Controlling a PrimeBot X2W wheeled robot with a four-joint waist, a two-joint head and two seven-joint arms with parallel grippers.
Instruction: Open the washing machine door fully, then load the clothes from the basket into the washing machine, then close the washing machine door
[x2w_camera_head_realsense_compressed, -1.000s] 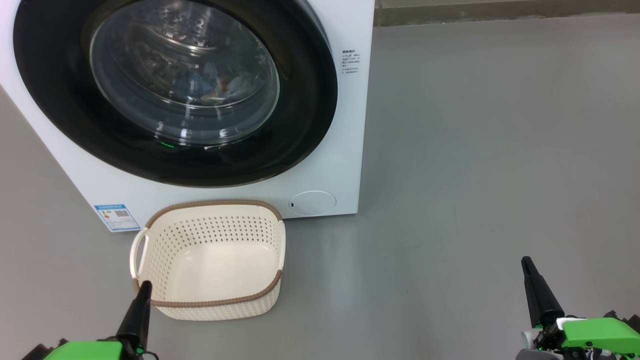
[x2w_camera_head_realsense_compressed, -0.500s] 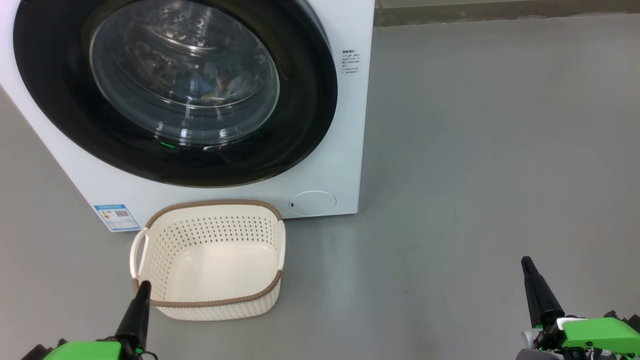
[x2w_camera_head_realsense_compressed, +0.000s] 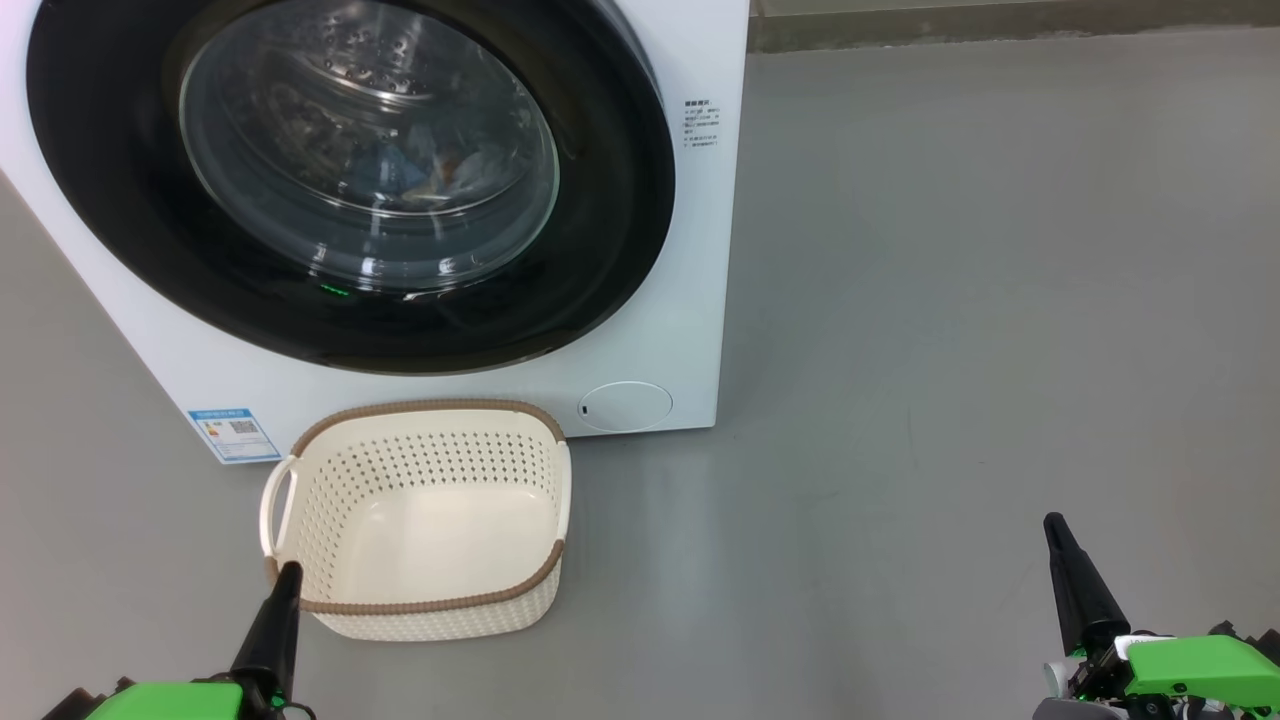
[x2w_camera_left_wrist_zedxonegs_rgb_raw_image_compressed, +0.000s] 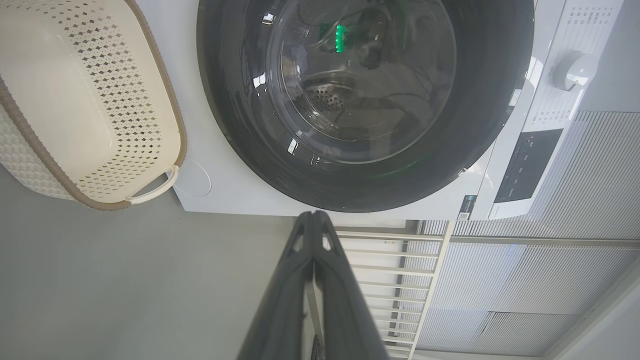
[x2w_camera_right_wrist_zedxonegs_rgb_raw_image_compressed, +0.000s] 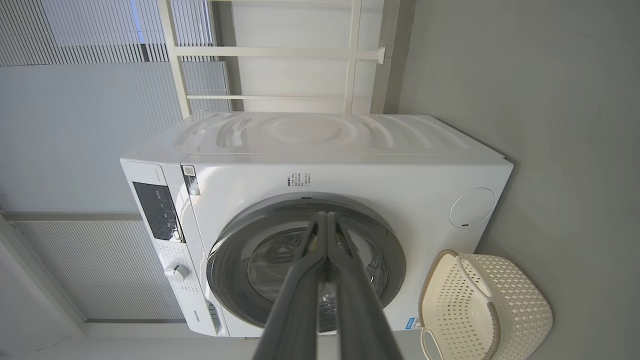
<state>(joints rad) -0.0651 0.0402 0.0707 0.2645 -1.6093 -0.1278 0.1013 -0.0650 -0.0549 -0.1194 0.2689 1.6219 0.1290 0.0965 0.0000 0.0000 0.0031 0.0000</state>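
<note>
The washing machine (x2w_camera_head_realsense_compressed: 700, 250) stands at the upper left, and its black-rimmed door (x2w_camera_head_realsense_compressed: 120, 220) lies flat against its front. Through the glass, light blue clothes (x2w_camera_head_realsense_compressed: 400, 170) lie inside the drum. The cream basket (x2w_camera_head_realsense_compressed: 430, 520) sits on the floor in front of the machine with nothing in it. My left gripper (x2w_camera_head_realsense_compressed: 290, 572) is shut, its tip just over the basket's near left corner. My right gripper (x2w_camera_head_realsense_compressed: 1052, 522) is shut and hangs far right over bare floor. In the wrist views, the left gripper (x2w_camera_left_wrist_zedxonegs_rgb_raw_image_compressed: 314, 216) and right gripper (x2w_camera_right_wrist_zedxonegs_rgb_raw_image_compressed: 327, 216) both point at the door (x2w_camera_left_wrist_zedxonegs_rgb_raw_image_compressed: 240, 125) (x2w_camera_right_wrist_zedxonegs_rgb_raw_image_compressed: 230, 250).
A small round white flap (x2w_camera_head_realsense_compressed: 625, 406) sits at the machine's lower right corner, a blue energy label (x2w_camera_head_realsense_compressed: 233, 433) at its lower left. Grey floor (x2w_camera_head_realsense_compressed: 950, 350) stretches to the right. A white railing (x2w_camera_left_wrist_zedxonegs_rgb_raw_image_compressed: 390, 270) and slatted panels stand behind the machine.
</note>
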